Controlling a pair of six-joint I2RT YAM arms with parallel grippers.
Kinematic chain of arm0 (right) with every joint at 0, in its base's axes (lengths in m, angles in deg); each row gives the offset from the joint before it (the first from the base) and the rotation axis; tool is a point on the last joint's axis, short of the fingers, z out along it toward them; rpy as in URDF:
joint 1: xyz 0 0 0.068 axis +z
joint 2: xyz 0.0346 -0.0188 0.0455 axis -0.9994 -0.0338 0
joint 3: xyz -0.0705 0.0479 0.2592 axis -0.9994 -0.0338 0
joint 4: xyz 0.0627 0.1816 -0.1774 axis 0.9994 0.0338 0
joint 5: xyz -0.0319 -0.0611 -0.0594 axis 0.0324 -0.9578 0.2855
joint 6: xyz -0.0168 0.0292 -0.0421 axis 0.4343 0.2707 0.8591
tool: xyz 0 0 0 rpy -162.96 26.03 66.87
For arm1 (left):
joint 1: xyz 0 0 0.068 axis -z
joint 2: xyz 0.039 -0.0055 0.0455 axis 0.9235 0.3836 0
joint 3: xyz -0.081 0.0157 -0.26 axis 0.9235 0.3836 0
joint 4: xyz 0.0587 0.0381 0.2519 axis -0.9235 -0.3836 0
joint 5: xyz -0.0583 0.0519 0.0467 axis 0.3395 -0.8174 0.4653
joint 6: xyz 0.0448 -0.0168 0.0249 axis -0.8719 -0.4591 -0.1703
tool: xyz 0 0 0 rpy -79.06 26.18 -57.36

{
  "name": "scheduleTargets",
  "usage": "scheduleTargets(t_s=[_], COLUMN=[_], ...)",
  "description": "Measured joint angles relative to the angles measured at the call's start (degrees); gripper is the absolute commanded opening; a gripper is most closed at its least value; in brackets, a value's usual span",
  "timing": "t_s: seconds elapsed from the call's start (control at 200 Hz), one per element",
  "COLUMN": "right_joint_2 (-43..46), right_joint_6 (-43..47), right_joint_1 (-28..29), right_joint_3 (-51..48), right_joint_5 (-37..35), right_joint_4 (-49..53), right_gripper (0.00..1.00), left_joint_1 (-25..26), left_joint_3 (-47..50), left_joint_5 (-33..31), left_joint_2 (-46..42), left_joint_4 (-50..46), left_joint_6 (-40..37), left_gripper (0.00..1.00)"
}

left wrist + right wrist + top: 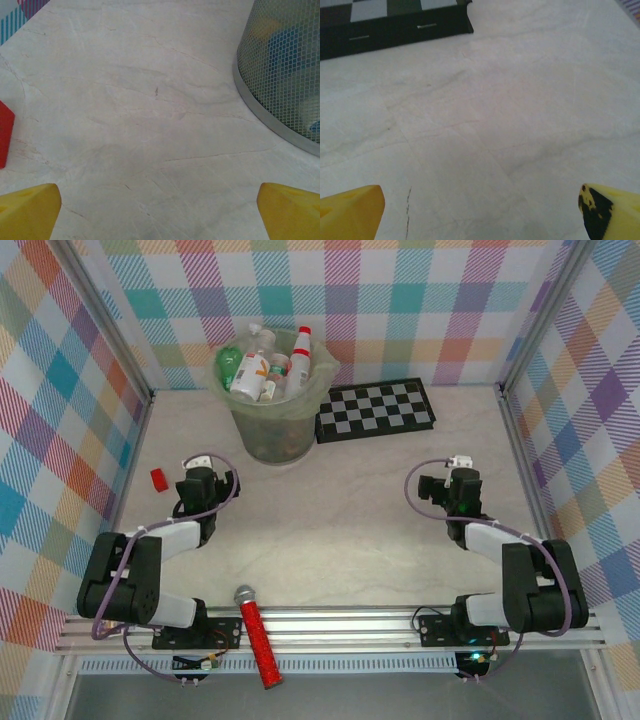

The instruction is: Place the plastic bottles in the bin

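I saw the bottles (262,368) piled in the bin (268,435), so I judged the task finished. My left gripper (160,215) and right gripper (480,212) both stood wide open, empty.

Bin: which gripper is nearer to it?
Left. The left gripper sits close by, at the near left of the bin, whose wall shows in its wrist view. The right gripper is across the table, well to the bin's right.

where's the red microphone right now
In the top view the red microphone lies at the near edge, across the aluminium rail, just right of the left arm's base, mesh head at its far end.
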State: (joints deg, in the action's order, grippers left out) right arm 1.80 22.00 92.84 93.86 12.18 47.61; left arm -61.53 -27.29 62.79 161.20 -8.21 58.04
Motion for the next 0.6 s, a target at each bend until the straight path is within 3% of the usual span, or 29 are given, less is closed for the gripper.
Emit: scheduleTargets(t_s=[0.205,0.27,0.6], right_joint_2=[-9.62,-10.91,-11.06], right_joint_6=[1.99,2.36,1.95], right_joint_1=[-0.28,-0.28,-2.32], right_joint_3=[-1.49,-2.54,-2.23], right_joint_5=[2.71,3.54,5.38], right_joint_4=[-15.89,-17.22,-19.06], right_gripper=[0.99,0.99,0.99], left_joint_1=[0.00,-0.07,-0.07], left_joint_3=[0.85,2.23,2.97], left_joint_5=[0.26,0.48,0.68], left_joint_2=[6.78,8.55,9.44], left_joint_4=[9.07,13.35,17.07], left_joint_6=[-1.92,-2.49,-2.93], left_gripper=[1.00,1.00,1.00])
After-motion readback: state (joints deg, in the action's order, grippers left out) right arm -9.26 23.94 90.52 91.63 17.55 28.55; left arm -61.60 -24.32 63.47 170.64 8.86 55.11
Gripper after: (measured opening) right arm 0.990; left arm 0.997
